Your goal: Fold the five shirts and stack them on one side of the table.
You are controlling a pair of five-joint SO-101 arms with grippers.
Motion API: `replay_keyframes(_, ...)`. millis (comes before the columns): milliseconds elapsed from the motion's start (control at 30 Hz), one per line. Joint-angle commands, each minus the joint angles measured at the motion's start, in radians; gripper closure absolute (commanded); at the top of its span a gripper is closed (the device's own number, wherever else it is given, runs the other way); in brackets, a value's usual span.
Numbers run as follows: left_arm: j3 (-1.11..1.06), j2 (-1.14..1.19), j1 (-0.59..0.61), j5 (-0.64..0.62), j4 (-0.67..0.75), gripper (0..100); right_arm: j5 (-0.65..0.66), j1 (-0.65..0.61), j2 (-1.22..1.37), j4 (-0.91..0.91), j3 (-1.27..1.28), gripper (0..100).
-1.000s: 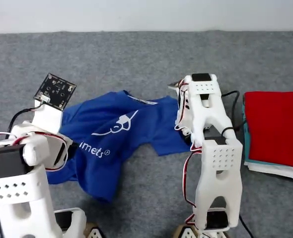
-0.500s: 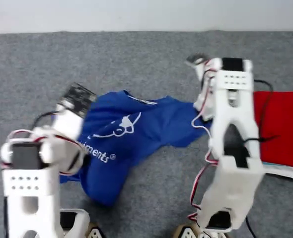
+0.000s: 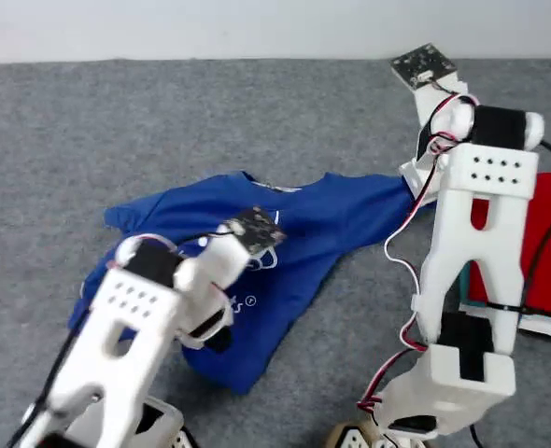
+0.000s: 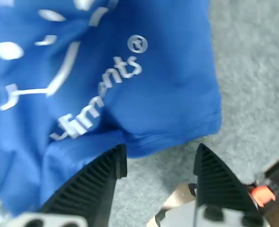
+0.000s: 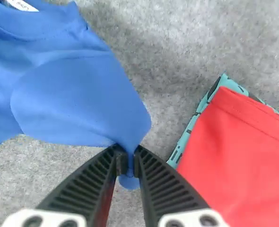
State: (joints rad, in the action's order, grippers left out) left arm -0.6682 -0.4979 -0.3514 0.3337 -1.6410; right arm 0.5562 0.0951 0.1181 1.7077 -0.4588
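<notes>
A blue shirt (image 3: 303,229) with white print lies crumpled in the middle of the grey table. My right gripper (image 5: 127,163) is shut on the tip of one sleeve (image 5: 82,99), pulling it out toward the folded stack. In that stack a red shirt (image 5: 239,156) lies on top of a teal one (image 5: 198,125), at the table's right side (image 3: 548,238). My left gripper (image 4: 158,163) hangs open just over the blue shirt's lower hem (image 4: 168,135), one finger (image 4: 99,182) overlapping the cloth edge, with grey table between the fingers. In the high view the left arm (image 3: 154,299) covers the shirt's near part.
The grey felt table (image 3: 210,112) stretches bare behind and to the left of the shirt. A white layer (image 3: 537,324) shows under the stack at the right edge. The right arm (image 3: 472,243) stands tall between shirt and stack.
The right arm has swung right and away with the sleeve, stretching the shirt toward the stack. The left arm has moved right, over the shirt's near hem.
</notes>
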Motion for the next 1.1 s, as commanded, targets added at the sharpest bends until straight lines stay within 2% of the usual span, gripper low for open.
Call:
replay_keyframes(0, 0.071, 0.110, -0.084, -0.014, 0.035, 76, 0.009, 0.012, -0.058, -0.015, -0.008, 98.5)
replay_keyframes(233, 0.119, 0.210, -0.267, -0.066, 0.037, 76, 0.011, 0.018, -0.056, -0.010, -0.006, 98.4)
replay_keyframes(600, 0.119, 0.473, -0.281, -0.066, 0.098, 76, 0.011, 0.018, -0.054, -0.010, -0.002, 98.4)
replay_keyframes(733, 0.119, 0.520, -0.319, -0.069, 0.103, 76, 0.011, 0.018, -0.048, -0.010, -0.002, 98.4)
replay_keyframes(1067, 0.038, 0.663, -0.345, -0.158, 0.279, 76, 0.009, 0.018, -0.019, -0.005, -0.003, 98.4)
